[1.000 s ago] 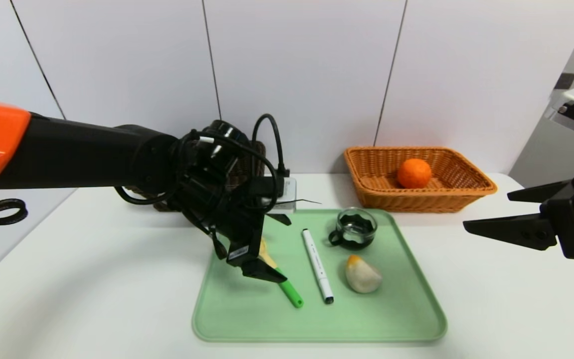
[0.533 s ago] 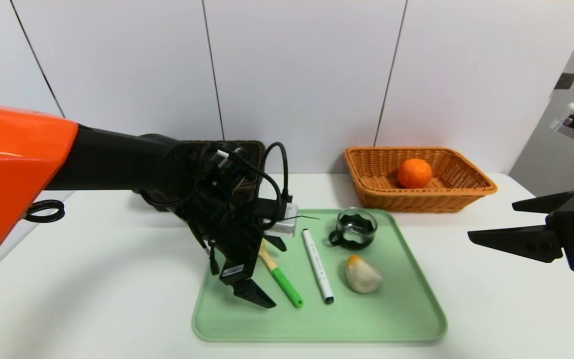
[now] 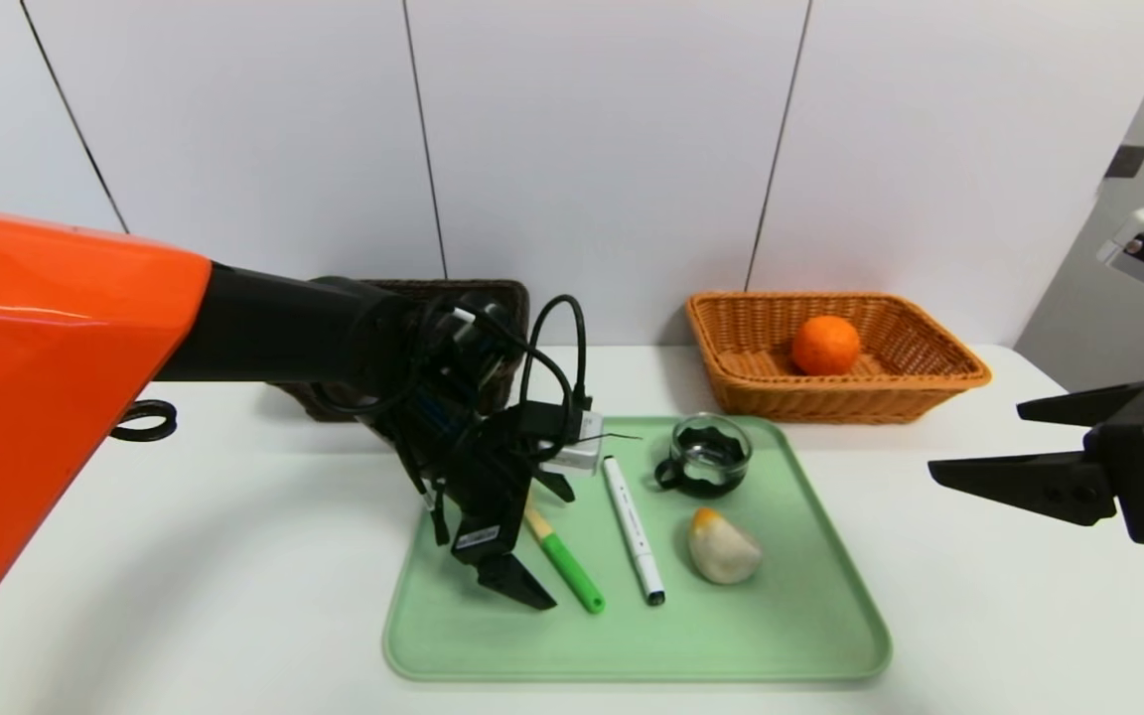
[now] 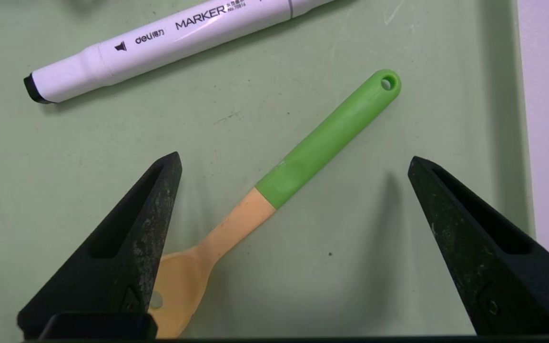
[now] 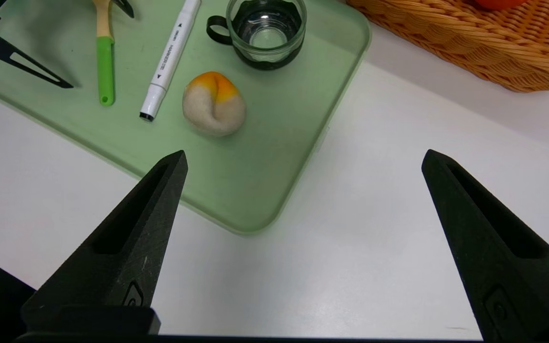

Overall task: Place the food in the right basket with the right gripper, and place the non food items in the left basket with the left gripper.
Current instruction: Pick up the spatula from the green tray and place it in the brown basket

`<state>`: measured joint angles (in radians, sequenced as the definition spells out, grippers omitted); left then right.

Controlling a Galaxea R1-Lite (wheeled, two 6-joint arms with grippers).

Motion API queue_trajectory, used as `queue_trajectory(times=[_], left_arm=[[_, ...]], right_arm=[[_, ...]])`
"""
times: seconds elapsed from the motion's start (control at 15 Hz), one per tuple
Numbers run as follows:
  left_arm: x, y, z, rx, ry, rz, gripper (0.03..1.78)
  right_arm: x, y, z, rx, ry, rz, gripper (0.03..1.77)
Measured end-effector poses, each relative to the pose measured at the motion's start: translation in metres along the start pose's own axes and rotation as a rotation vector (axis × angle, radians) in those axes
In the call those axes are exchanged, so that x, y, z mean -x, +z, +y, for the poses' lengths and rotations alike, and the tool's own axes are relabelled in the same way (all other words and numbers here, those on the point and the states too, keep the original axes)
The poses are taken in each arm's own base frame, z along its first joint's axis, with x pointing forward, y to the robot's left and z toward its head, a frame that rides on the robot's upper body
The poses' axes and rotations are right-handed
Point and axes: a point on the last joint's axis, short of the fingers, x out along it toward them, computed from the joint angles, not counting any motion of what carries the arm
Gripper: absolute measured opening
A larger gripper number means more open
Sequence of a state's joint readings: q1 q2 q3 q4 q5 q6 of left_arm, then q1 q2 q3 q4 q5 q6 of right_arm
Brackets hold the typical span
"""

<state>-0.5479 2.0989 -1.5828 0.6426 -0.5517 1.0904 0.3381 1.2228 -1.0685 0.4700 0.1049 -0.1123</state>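
Tray (image 3: 810, 616) holds one spoon (image 3: 565, 564), marker (image 3: 632, 526), cup (image 3: 706, 455), bun (image 3: 721, 548).

The head view looks forward and down over the whole bench (image 3: 185, 556); both wrist views look down on the same green tray (image 3: 632, 645), the left one closest.

Left arm (image 3: 264, 328): glossy orange shell at the upper section, matte black tube beyond it, wrist wrapped in looping black cables with a small silver-white box (image 3: 572, 452) and a white label near the fingers. Both grippers: black, long tapering triangular fingers (image 4: 127, 247) with slot-shaped recesses, surfaces scuffed. Right gripper (image 3: 1049, 447): black block body bearing a white label strip.
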Motion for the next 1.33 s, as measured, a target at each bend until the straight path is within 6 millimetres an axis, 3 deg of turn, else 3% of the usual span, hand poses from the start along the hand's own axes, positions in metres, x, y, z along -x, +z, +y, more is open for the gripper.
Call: queue_trajectory(times=[1.33], left_arm=[[-0.005, -0.011, 0.015, 0.081, -0.015, 0.021, 1.69]], right_arm=[[0.0, -0.002, 0.0, -0.001, 0.001, 0.001, 1.69]])
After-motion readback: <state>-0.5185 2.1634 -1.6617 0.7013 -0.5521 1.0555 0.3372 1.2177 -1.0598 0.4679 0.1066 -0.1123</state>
